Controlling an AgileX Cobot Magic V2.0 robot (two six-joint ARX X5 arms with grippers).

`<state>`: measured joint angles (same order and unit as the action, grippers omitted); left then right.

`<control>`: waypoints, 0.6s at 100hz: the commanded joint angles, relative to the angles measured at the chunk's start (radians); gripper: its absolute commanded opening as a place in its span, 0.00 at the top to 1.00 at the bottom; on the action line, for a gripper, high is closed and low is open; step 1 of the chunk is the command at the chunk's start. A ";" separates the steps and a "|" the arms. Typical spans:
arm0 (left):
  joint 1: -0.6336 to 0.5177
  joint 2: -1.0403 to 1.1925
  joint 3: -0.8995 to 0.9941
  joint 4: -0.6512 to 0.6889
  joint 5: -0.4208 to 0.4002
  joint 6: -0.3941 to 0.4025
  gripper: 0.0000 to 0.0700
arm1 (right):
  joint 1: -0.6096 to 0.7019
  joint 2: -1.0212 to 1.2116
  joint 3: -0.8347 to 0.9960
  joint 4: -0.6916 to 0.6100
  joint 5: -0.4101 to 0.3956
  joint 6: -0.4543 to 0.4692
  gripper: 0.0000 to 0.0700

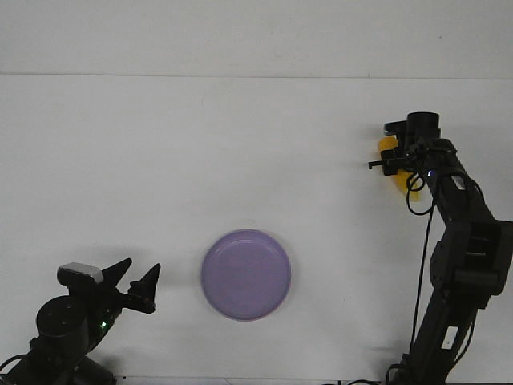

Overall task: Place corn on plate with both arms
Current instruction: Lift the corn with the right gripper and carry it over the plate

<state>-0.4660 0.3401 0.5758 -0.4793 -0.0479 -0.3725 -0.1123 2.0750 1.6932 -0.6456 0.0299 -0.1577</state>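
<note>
Plate (245,275): lavender, near centre of white table (200,144), bare. Corn (390,164): far right, mostly hidden behind right gripper (390,163); whether the jaws clamp it cannot be told. Left gripper (137,286): near left, fingers parted wide, holding nothing, well apart from plate

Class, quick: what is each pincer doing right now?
Left pincer: open, holding nothing.
Right pincer: at the corn, which it mostly hides; whether it is open or closed cannot be told.
</note>
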 commanded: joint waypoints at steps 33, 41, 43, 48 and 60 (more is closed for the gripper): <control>-0.005 0.005 0.005 0.009 -0.006 0.013 0.34 | 0.028 -0.269 0.024 -0.122 -0.166 0.061 0.82; -0.005 0.005 0.005 0.009 -0.006 0.013 0.34 | 0.057 -0.362 0.024 -0.161 -0.188 0.055 0.82; -0.005 0.005 0.005 0.009 -0.006 0.013 0.34 | 0.068 -0.388 0.024 -0.172 -0.188 0.055 0.81; -0.005 0.005 0.005 0.008 -0.006 0.013 0.34 | 0.101 -0.447 0.024 -0.197 -0.199 0.050 0.81; -0.005 0.005 0.005 0.008 -0.006 0.013 0.34 | 0.202 -0.581 0.023 -0.265 -0.257 0.049 0.81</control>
<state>-0.4660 0.3401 0.5758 -0.4793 -0.0505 -0.3725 0.0467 1.5311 1.6981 -0.8886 -0.2012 -0.1150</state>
